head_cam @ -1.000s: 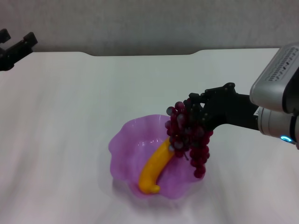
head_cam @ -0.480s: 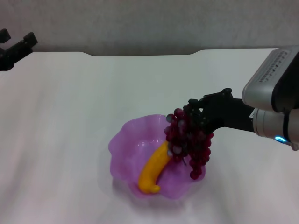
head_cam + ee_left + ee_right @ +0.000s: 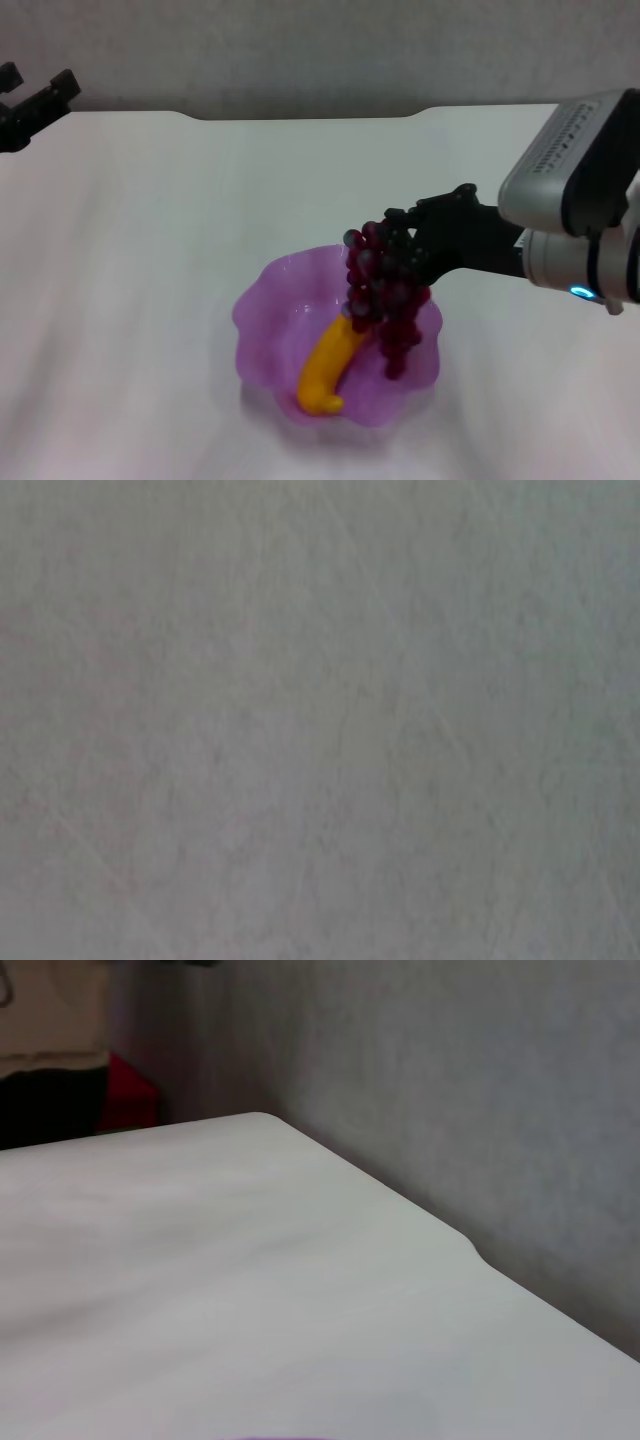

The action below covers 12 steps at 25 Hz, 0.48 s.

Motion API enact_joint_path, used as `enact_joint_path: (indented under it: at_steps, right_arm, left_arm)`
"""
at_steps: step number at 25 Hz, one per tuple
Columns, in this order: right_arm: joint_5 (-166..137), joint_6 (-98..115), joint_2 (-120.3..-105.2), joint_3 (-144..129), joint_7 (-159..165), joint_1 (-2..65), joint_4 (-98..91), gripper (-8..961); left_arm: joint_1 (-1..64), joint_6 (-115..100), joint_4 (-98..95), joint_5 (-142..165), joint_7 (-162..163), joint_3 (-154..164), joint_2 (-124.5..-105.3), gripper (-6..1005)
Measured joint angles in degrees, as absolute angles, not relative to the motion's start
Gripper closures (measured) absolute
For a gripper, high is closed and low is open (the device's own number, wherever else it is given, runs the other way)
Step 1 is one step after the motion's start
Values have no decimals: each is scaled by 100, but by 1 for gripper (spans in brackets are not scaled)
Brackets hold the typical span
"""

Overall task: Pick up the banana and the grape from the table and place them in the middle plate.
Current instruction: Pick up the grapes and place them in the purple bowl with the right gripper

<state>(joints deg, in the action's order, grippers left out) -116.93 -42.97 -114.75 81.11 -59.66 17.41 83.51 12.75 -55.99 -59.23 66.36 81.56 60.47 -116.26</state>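
We see the right gripper [image 3: 400,248] reaching in from the right edge of the table [image 3: 150,250], clamped on the upper end of the grape [image 3: 382,295], which hangs straight down from it with its long axis near vertical. The bunch dangles over the right half of the plate [image 3: 262,318], its lowest berries just above or perhaps touching the inner wall near the right rim; we cannot tell which. The plate sits toward the near edge of the table, around the middle. The banana [image 3: 330,365] already lies inside it, long axis running from the plate's near rim up toward the bunch, its upper end hidden behind the grapes. We judge that what remains is a short drop: the grape lies directly below the jaws and over the plate, so release should land it beside or across the banana. The left gripper [image 3: 35,100] is parked at the far left corner, well away, its fingers apart. No brand, label or writing can be read anywhere.
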Motion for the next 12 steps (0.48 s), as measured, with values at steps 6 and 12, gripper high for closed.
enact_joint_path:
  at_steps: [6, 12]
  right_arm:
    - [-11688, -4303, -11480, 7995, -5968, 1880, 8319, 811]
    - [-11682, -4301, -11484, 7911, -5968, 1908, 8307, 812]
  left_arm:
    - [1275, -5599, -5923, 6636, 8160, 6047, -11620, 122]
    - [1274, -5599, -5923, 6636, 8168, 6047, -11619, 122]
